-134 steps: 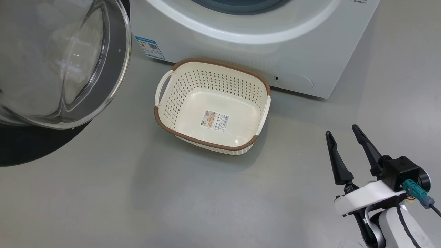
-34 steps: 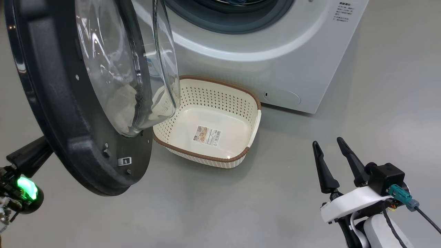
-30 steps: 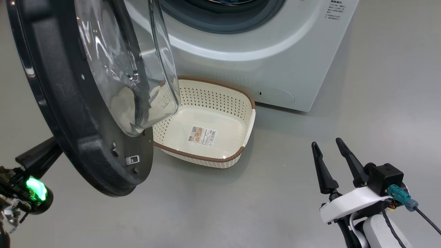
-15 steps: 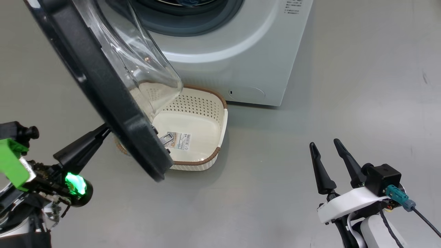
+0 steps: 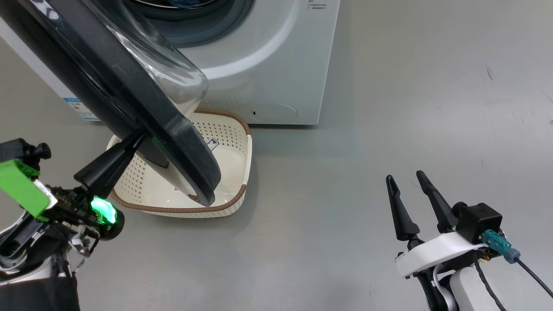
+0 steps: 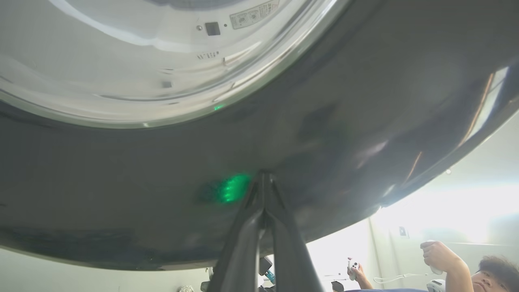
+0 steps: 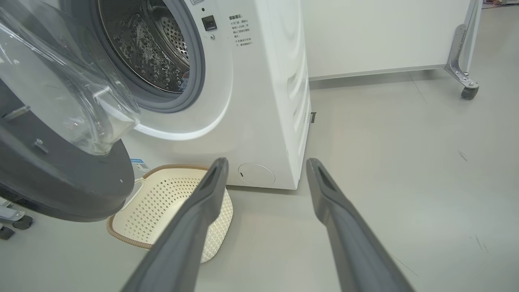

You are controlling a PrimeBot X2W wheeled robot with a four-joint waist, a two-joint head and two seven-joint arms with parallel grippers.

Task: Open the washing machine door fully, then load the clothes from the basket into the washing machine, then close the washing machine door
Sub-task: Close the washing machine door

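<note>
— While the washing machine door (image 5: 129, 99) stands part-way out from the washing machine (image 5: 268, 65), where is the left gripper (image 5: 133, 142)?

— (a) Left of the washing machine's front, at the door's glossy black outer face. Its two dark fingers are pressed together with nothing between them. In the left wrist view the joined tips touch the door just below the glass window, beside a green reflection (image 6: 229, 188). A person's hand (image 6: 434, 253) holding a white controller shows past the door's edge.

— And the door itself?

— (b) It is hinged on the washing machine's left side and angled outward. Its clear bowl window faces the grey-rimmed opening, and its lower edge hangs above the basket (image 5: 233, 201).

— Where is the basket?

— (c) It is on the floor (image 5: 345, 216), just in front of the washing machine's lower front panel. The brown rim and perforated cream wall are visible, and part of it is hidden by the door.

— The clothes (image 5: 185, 3)?

— (d) A sliver of light blue shows inside the washing machine's opening, at the head view's top edge. It is too small to describe further. The steel drum (image 7: 162, 44) is visible in the right wrist view.

— The right gripper (image 5: 404, 175)?

— (e) It is well to the right of the washing machine and nearer the robot, above bare floor. Its fingers are spread apart and grasp nothing.
</note>
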